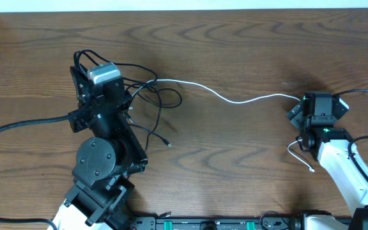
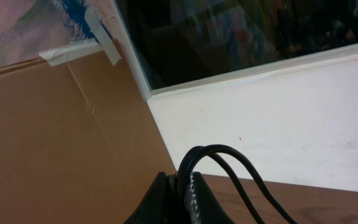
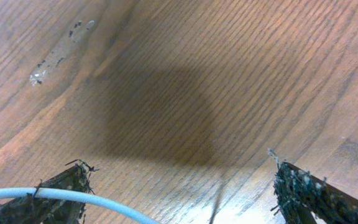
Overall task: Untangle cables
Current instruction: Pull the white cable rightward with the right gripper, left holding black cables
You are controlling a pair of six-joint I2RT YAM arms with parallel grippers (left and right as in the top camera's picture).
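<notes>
While my left gripper (image 2: pixel 182 190) looks pinched shut on a black cable (image 2: pixel 216 147) loop, the white cable (image 1: pixel 235 101) runs sideways across the table (image 1: pixel 235 38) from there to my right gripper (image 3: pixel 179 177), jaws spread, cord merely resting on one.

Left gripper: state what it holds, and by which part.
The left gripper pinches a black cable at a looped mid-section; no plug shows at the hold.

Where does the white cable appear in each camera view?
Overhead: the white cable runs from the centre toward the right side.
Left wrist: not in it; only black cables show.
Right wrist: a pale strip along the bottom left edge.
Shared landmark: the wooden table.
</notes>
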